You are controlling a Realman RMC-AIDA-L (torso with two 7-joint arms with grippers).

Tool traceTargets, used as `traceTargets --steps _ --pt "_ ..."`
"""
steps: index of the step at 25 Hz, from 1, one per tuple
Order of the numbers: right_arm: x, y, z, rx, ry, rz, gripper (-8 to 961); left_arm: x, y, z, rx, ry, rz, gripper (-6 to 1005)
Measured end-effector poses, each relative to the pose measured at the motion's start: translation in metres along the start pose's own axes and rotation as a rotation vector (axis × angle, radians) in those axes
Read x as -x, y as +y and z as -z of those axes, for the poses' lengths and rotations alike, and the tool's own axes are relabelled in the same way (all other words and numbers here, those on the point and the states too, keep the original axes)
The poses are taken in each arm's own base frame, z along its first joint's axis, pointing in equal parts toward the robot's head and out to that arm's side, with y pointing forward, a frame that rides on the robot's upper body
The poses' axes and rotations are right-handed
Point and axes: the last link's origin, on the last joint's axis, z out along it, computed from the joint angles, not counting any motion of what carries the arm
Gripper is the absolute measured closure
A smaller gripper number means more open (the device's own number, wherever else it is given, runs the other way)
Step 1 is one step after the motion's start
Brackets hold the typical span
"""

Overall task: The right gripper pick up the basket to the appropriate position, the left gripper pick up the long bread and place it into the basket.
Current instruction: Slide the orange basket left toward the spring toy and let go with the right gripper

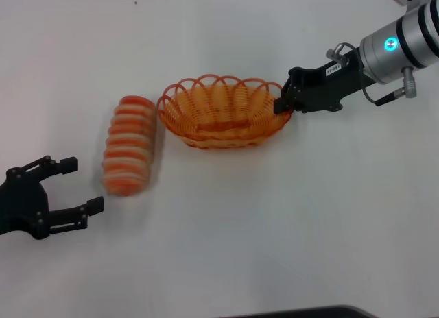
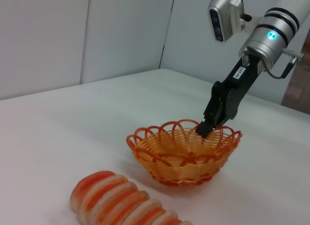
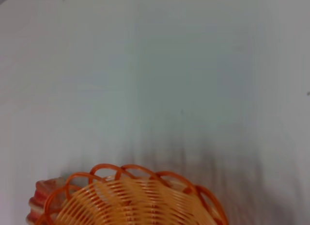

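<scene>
Basket-positioning step: right hand (image 1: 282, 103) clenched on the basket (image 1: 223, 112) rim's right end; left hand (image 1: 65, 188), released, must next grasp the long bread (image 1: 129, 145)

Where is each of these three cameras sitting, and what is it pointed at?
Head view: from the robot's head, looking down at the white table; shows the left claw open, near the long bread, and the right claw at the basket rim.
Left wrist view: low on the left arm, facing across the table at basket and right claw.
Right wrist view: on the right arm, above the basket; no claw shows.
All three share the basket.
</scene>
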Motion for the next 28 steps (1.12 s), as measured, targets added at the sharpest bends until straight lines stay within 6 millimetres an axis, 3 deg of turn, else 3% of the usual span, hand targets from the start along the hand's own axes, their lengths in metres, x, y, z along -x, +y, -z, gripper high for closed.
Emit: traceTargets --steps 23,28 --pt "-0.004 -0.014 0.002 0.023 -0.038 -0.05 827 -0.003 0.0 0.003 0.015 0.004 -0.001 67" --pt "-0.007 -0.014 0.002 0.057 -0.04 -0.067 739 -0.003 0.0 0.003 0.017 0.005 -0.001 66"
